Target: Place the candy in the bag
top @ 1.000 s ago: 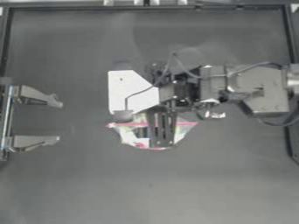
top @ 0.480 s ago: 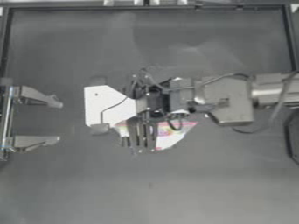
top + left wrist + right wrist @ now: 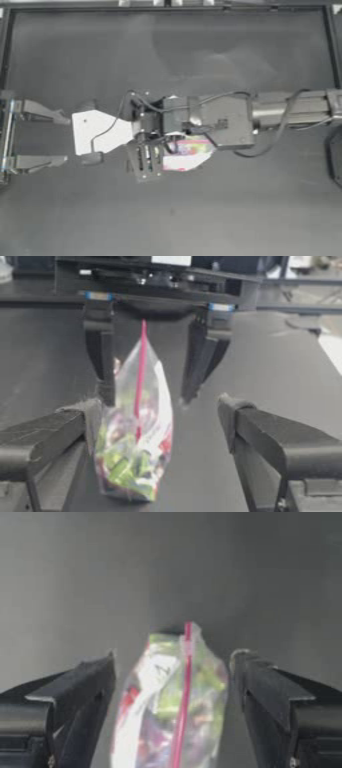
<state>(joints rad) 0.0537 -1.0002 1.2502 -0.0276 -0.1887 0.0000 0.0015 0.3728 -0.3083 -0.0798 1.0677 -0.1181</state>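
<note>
Here my right pincer (image 3: 171, 712) stands released, jaws either side of the bag (image 3: 170, 707), whose pink strip runs lengthwise between them, straight ahead. My left pincer (image 3: 153, 451) waits released beyond the bag's far end, farther off. The candy I can see.

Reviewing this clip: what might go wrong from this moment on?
The right end effector, jaws open, straddles the bag with its pink strip between them; closing may pinch the mouth shut or squash the sweets. The left end effector sits parked at the far left, so nothing steadies the bag; it may slide. The candy shows in both wrist views.
</note>
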